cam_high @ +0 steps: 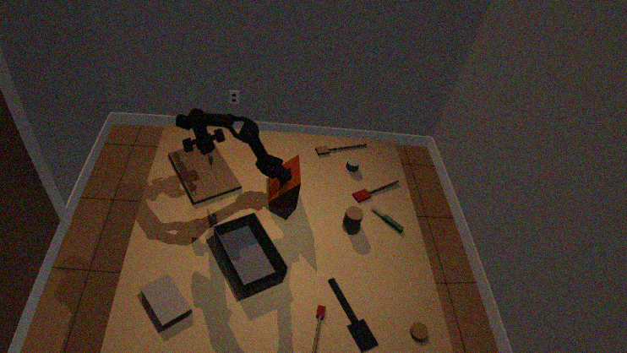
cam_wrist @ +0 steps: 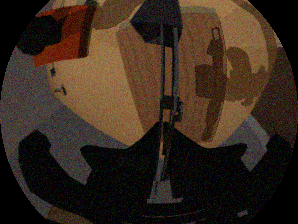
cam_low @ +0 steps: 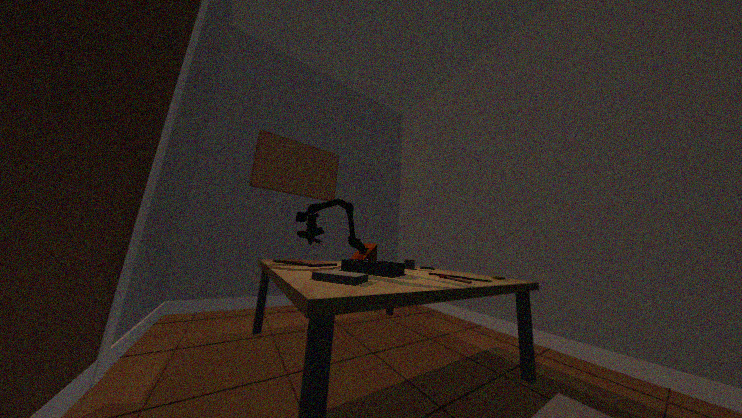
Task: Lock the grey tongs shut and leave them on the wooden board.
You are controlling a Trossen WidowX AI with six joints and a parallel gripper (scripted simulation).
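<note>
My gripper [cam_high: 208, 151] [cam_low: 311, 236] [cam_wrist: 161, 125] is shut on the grey tongs [cam_high: 210, 160] [cam_wrist: 175, 65], high above the wooden board [cam_high: 219, 181] [cam_wrist: 140, 75]. In the wrist view the tongs' two thin arms run close side by side, with a narrow gap between them, from a dark block-like end at the top down between my fingers. Which end is the hinge, and whether the lock has caught, I cannot tell. The tongs do not touch the board. The dark roasting tin [cam_high: 229, 262] [cam_low: 371, 267] stands on the table with nothing across it.
The orange wedge [cam_high: 293, 171] [cam_wrist: 72, 35] stands at my arm's base, right of the board. A pale-topped block [cam_high: 166, 300] [cam_low: 339, 277] lies left of the tin. A cylinder [cam_high: 352, 219], a red-headed spatula [cam_high: 361, 195], a green-handled tool [cam_high: 390, 221] and a black turner [cam_high: 362, 335] lie to the right.
</note>
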